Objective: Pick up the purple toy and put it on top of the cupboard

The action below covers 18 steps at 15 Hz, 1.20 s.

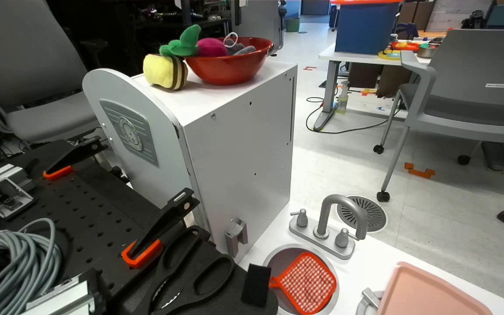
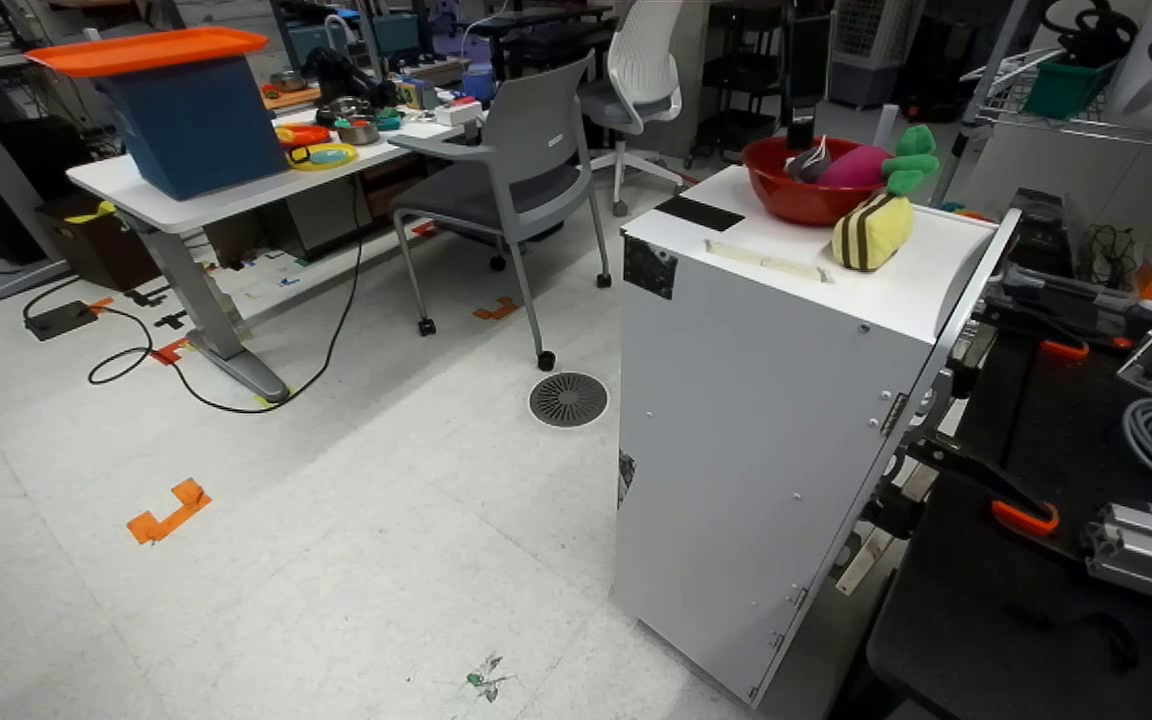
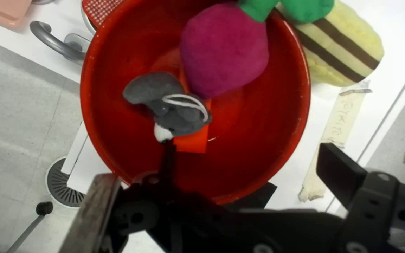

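Note:
The purple toy (image 3: pixel 225 51), a magenta plush turnip shape with green leaves (image 3: pixel 294 8), lies in a red bowl (image 3: pixel 276 165). Its leaves hang over the rim beside a yellow striped plush. In both exterior views this bowl stands on the flat top of the white cupboard (image 1: pixel 243 131), with the purple toy (image 1: pixel 211 47) leaning on the rim. Over the bowl's lower side in the wrist view, my gripper (image 3: pixel 250 151) is open, fingers wide apart and holding nothing. One finger shows against the bowl; its opposite is past the rim, over the cupboard top. The purple toy is beyond both fingertips.
Inside the bowl lies a grey plush animal (image 3: pixel 174 112), close to one fingertip; contact cannot be judged. The yellow striped plush (image 1: pixel 160 72) touches the bowl's side. Beside the cupboard are a sink counter with a faucet (image 1: pixel 344 208) and a black perforated table (image 1: pixel 85 192) with clamps.

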### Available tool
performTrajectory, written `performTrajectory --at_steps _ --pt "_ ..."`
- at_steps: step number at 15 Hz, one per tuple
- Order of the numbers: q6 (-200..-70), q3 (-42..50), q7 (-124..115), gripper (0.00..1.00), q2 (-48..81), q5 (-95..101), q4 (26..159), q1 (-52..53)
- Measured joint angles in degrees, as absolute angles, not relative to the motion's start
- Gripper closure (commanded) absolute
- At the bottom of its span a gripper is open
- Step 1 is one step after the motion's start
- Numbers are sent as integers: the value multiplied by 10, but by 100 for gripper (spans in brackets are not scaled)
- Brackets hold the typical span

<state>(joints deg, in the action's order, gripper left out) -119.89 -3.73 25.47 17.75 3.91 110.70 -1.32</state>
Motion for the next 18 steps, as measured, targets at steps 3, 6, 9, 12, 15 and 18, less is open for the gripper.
performTrajectory --at_steps 3,6,9,12,15,18 --pt "-1199 -37 255 0 177 39 1116 -13" --pt "-1199 -37 255 0 177 39 1127 -14" --pt "-1199 -35 252 0 175 39 1146 -17" --pt "-1205 -35 246 0 166 35 1175 -23" --pt "-1216 -33 242 0 149 27 1205 -30" --pt "-1227 -29 241 0 133 20 1228 -31"
